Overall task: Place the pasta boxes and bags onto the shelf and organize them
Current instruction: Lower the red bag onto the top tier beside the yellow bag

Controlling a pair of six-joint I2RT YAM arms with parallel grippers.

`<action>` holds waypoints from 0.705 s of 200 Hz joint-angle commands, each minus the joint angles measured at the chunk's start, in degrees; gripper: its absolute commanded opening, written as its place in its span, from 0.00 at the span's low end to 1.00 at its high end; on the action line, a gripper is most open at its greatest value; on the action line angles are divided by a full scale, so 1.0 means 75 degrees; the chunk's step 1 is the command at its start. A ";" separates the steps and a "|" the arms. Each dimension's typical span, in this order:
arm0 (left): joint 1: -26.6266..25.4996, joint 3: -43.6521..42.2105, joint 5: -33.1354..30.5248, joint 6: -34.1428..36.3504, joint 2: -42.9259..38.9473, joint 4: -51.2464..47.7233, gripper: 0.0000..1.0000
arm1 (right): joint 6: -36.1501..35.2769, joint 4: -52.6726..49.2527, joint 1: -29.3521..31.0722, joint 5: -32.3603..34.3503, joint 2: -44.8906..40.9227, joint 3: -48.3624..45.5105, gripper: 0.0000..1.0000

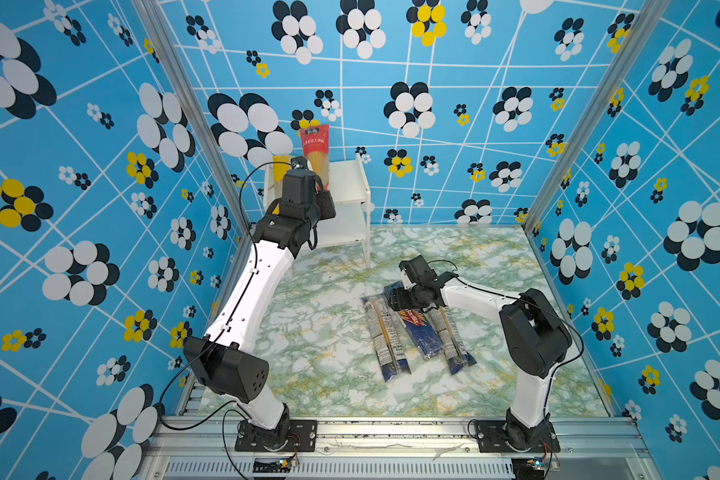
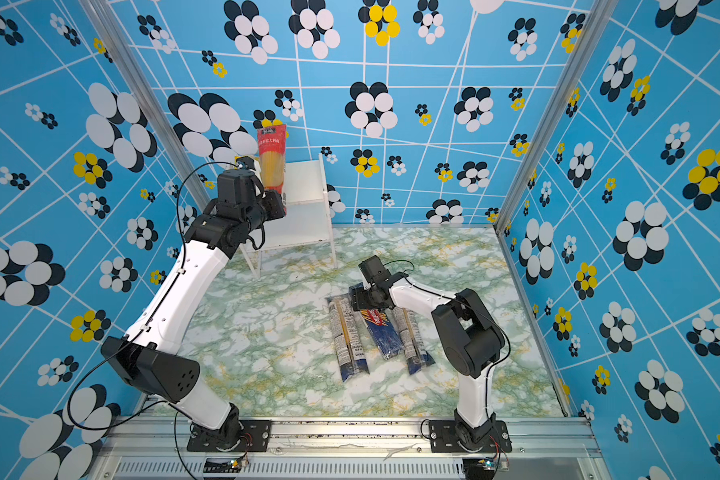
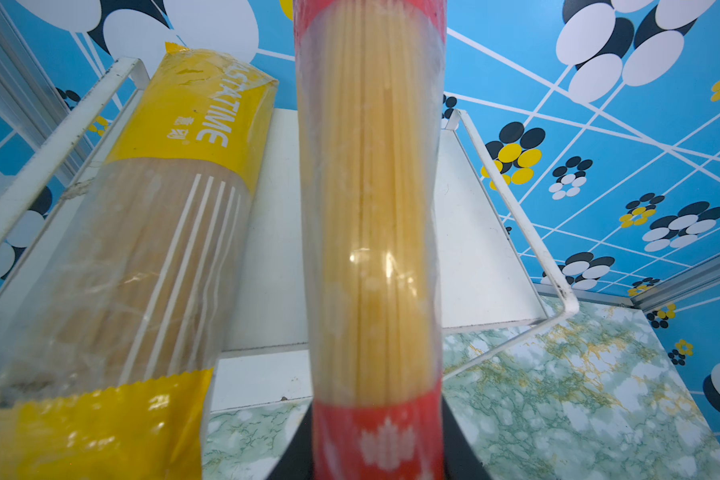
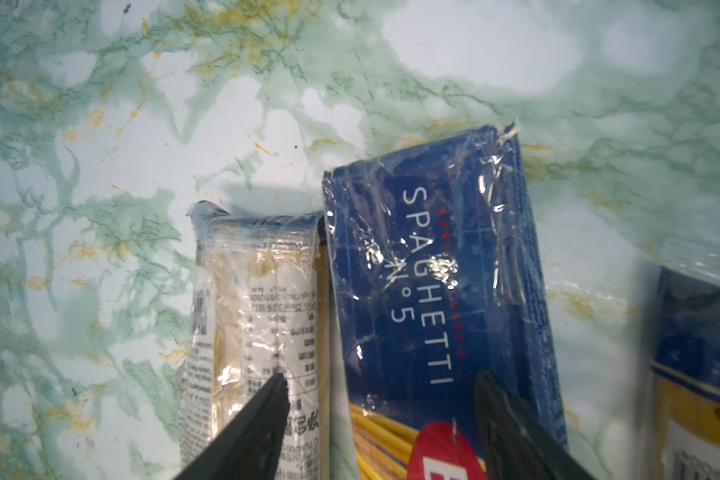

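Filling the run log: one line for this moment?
left tool shut on red bag at shelf | yellow bag on shelf | right tool open over blue box | clear bags flank it

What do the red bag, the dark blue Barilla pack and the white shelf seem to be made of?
Red bag: thin glossy plastic film, clear in the middle; glare spots, contents visible. Dark blue Barilla pack: probably cardboard under crinkled clear wrap. White shelf: smooth matte boards, perhaps painted wood or plastic; thin rails, likely metal.

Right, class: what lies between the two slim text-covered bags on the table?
The dark blue Barilla box lies between one slim bag and the other slim bag; both top views show it.
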 commanded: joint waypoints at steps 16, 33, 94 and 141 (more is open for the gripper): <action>-0.0028 0.0641 -0.0307 0.0184 -0.0108 0.1267 0.00 | 0.0032 -0.0515 -0.0082 0.0164 0.0225 -0.0422 0.74; -0.0026 0.0642 -0.0305 0.0156 -0.0085 0.1270 0.00 | 0.0037 -0.0509 -0.0083 0.0164 0.0215 -0.0435 0.74; -0.0038 0.0596 -0.0330 0.0097 -0.0050 0.1267 0.06 | 0.0014 -0.0512 -0.0127 0.0164 0.0213 -0.0441 0.74; -0.0041 0.0581 -0.0366 0.0016 -0.0026 0.1294 0.08 | 0.0020 -0.0504 -0.0135 0.0117 0.0248 -0.0422 0.74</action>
